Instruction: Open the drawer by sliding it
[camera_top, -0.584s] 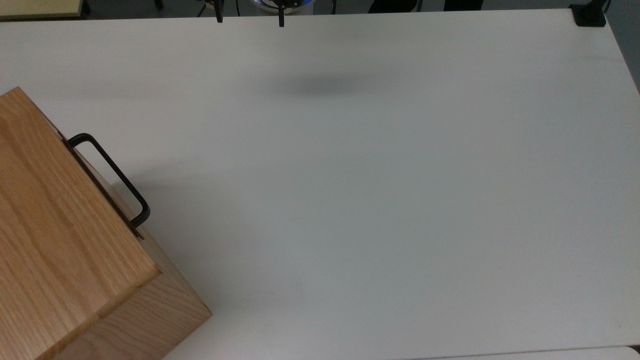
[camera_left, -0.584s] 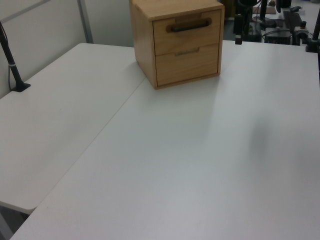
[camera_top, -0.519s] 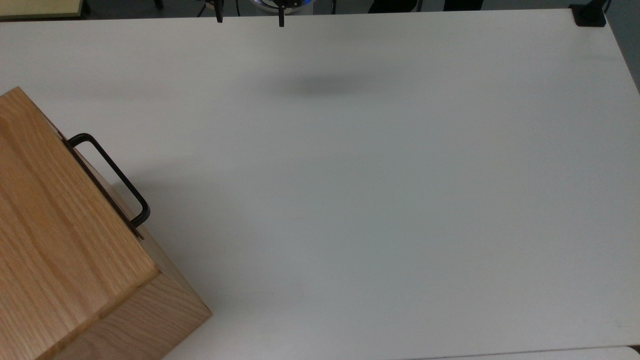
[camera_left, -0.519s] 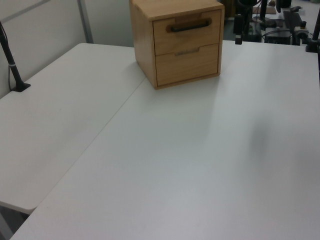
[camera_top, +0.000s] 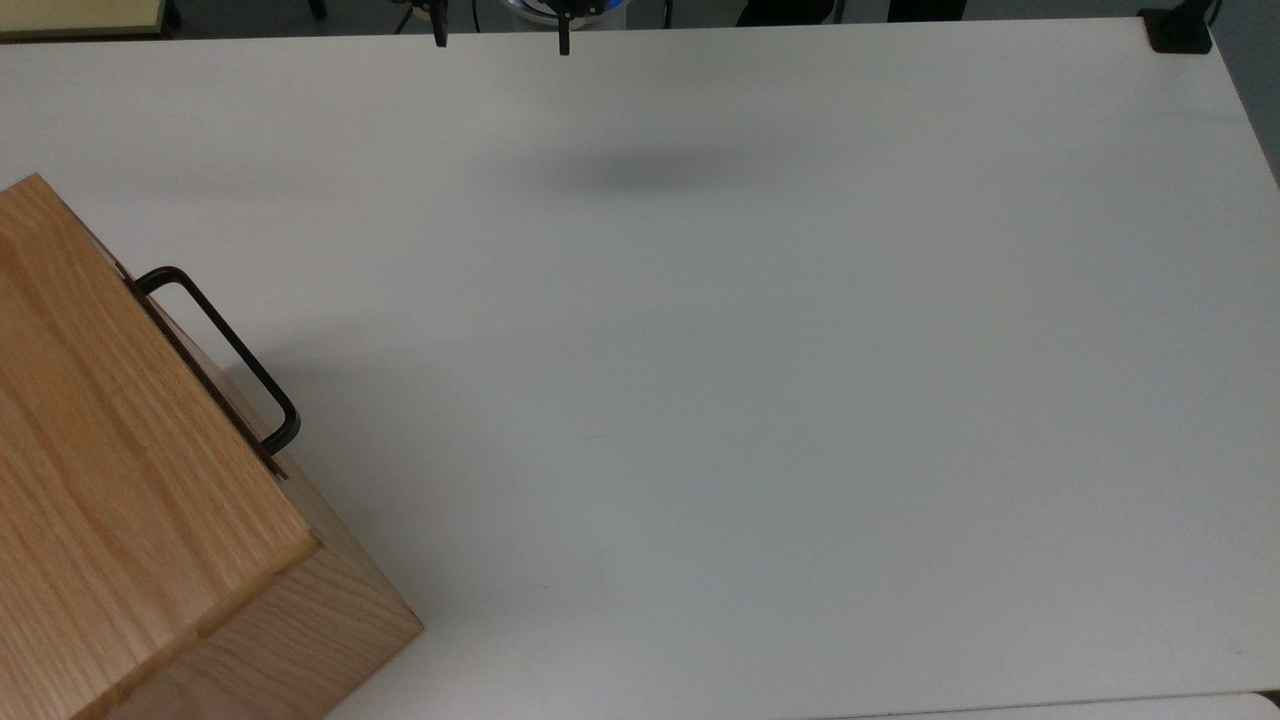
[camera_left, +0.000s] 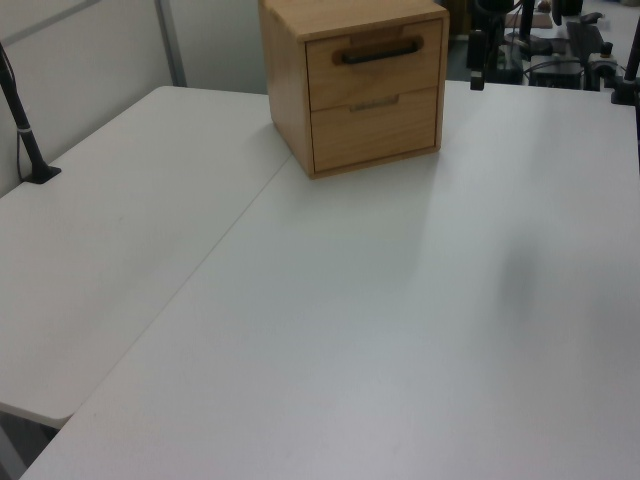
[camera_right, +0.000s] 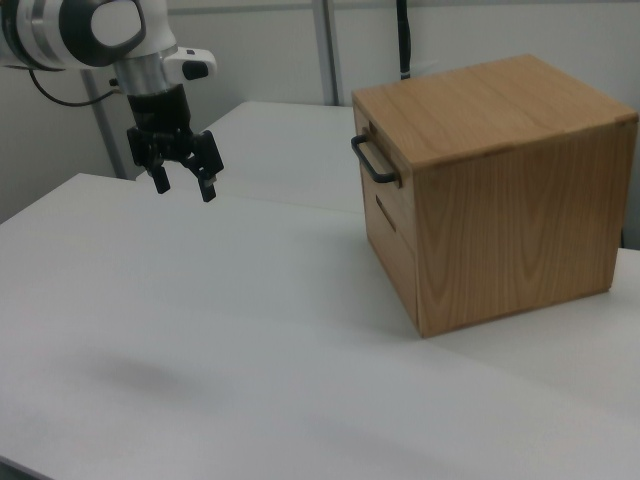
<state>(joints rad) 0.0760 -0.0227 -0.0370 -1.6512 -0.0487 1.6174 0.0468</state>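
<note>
The drawer (camera_left: 374, 59) is the upper one of an oak cabinet (camera_right: 510, 190): light oak front, flush and shut, with a long black bar handle (camera_top: 222, 352) standing out. In the top view the cabinet sits at eight o'clock on the white table (camera_top: 760, 380), handle facing two o'clock. The gripper (camera_right: 182, 181) hangs in the air with its fingers spread wide and empty, well apart from the handle at nine o'clock in the right view. Bare tabletop lies between them.
</note>
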